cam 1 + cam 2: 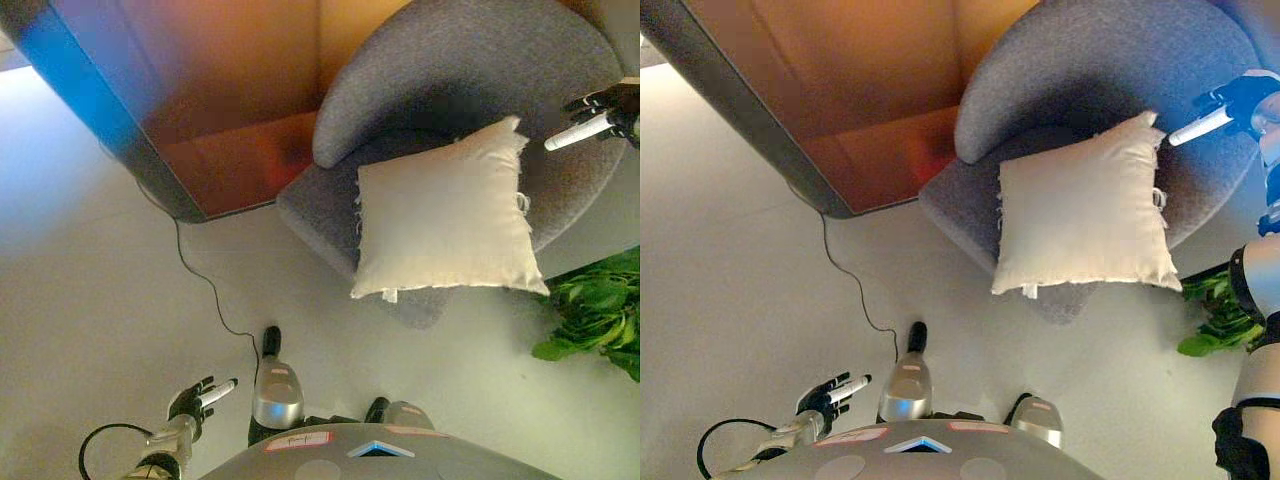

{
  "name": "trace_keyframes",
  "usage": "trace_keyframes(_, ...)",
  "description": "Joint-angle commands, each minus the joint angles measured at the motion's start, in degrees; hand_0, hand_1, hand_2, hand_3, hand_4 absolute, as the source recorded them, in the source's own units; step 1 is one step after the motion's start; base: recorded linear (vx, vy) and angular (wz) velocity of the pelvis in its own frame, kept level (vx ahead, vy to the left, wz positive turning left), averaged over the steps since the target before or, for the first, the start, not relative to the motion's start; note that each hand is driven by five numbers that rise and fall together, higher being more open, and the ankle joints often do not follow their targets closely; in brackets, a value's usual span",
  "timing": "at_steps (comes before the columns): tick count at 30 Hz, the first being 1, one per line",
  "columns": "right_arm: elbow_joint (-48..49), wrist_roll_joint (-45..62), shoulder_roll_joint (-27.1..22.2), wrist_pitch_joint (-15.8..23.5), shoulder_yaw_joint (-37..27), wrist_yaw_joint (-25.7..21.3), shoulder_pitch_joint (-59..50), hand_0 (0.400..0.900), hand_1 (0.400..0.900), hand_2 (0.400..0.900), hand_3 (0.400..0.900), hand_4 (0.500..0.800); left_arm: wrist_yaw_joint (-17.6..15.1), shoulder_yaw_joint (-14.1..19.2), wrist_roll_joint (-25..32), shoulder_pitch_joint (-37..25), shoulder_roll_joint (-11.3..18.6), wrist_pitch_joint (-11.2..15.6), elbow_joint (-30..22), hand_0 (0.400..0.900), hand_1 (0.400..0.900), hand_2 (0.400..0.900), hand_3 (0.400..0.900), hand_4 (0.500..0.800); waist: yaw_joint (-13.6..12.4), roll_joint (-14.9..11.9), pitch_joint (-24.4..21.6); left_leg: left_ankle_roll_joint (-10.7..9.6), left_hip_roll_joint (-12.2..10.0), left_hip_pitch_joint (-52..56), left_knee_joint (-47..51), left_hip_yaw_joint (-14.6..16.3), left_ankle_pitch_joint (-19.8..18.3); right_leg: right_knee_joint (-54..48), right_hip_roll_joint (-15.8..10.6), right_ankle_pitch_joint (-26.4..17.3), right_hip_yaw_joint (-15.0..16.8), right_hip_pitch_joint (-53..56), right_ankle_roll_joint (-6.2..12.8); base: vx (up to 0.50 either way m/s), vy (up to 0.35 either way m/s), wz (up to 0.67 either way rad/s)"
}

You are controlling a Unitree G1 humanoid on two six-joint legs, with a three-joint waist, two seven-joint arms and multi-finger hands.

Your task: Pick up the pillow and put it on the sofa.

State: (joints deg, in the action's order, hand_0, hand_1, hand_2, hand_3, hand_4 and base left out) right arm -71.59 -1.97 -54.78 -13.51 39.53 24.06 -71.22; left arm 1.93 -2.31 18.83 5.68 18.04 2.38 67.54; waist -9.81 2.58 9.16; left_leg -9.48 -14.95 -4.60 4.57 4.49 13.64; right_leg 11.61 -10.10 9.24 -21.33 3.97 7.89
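A cream square pillow (445, 215) lies on the seat of a grey round-backed sofa chair (450, 70), some of the seat showing below its lower edge. My right hand (600, 115) hovers over the sofa's right side just beyond the pillow's top right corner, fingers straight and apart from the cloth. My left hand (195, 398) hangs low at the lower left over the floor, fingers relaxed and holding nothing.
A large orange-brown panel with a dark frame (200, 110) stands left of the sofa. A thin black cord (205, 280) runs from it across the pale floor. A green leafy plant (600, 315) sits at the right, below the sofa.
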Motion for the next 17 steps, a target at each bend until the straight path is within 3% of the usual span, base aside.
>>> trace_keyframes(1,0.4,0.8,-6.2,1.9,-1.8,-5.3,-3.8,0.900,0.900,0.900,0.900,0.800,0.8,-3.1,-0.9,-1.8,3.8,2.2,2.9,0.900,0.900,0.900,0.900,0.800,-0.1,-3.7,-3.6,-2.8,-5.4,6.8,-5.5,-0.6,-3.1,-4.9,-0.8,-6.4,1.3,-2.6,-2.28,-0.03,0.089,-0.24)
trace_keyframes(6,3.0,10.8,-5.8,3.6,-10.1,-5.7,6.4,0.900,0.900,0.900,0.900,0.800,1.4,-3.7,-1.7,-3.0,3.1,2.4,3.6,0.900,0.900,0.900,0.900,0.800,2.5,-4.2,-4.4,-2.5,-3.5,8.3,-6.1,0.8,-6.0,-9.3,-1.6,-9.3,4.1,-1.8,-0.80,-0.04,0.123,-0.33)
trace_keyframes(10,5.6,15.9,-1.3,7.9,-20.9,-7.2,20.3,0.900,0.900,0.900,0.900,0.800,0.7,-3.0,-0.9,-4.8,2.5,1.9,4.6,0.900,0.900,0.900,0.900,0.800,4.8,-4.4,-4.6,-1.7,-2.0,10.0,-6.8,2.4,-9.0,-12.3,-2.1,-11.5,6.9,-1.2,0.52,-0.05,0.139,-0.57)
trace_keyframes(14,10.9,20.7,7.0,9.4,-29.2,-9.1,34.7,0.900,0.900,0.900,0.900,0.800,-0.4,-2.6,-2.1,-6.9,2.5,0.7,5.2,0.900,0.900,0.900,0.900,0.800,8.0,-4.4,-4.7,-0.8,-0.8,11.8,-7.1,4.9,-12.2,-14.5,-2.7,-13.8,9.7,-1.2,1.82,-0.07,0.123,-0.52)
trace_keyframes(17,14.7,25.4,16.1,11.2,-33.8,-11.5,44.8,0.900,0.900,0.900,0.900,0.800,-0.5,-2.2,-1.2,-9.3,2.2,0.4,5.6,0.900,0.900,0.900,0.900,0.800,10.6,-4.4,-4.7,0.1,0.4,13.7,-6.9,6.6,-15.4,-15.8,-3.4,-15.4,11.6,-1.7,2.78,-0.06,0.107,-0.38)
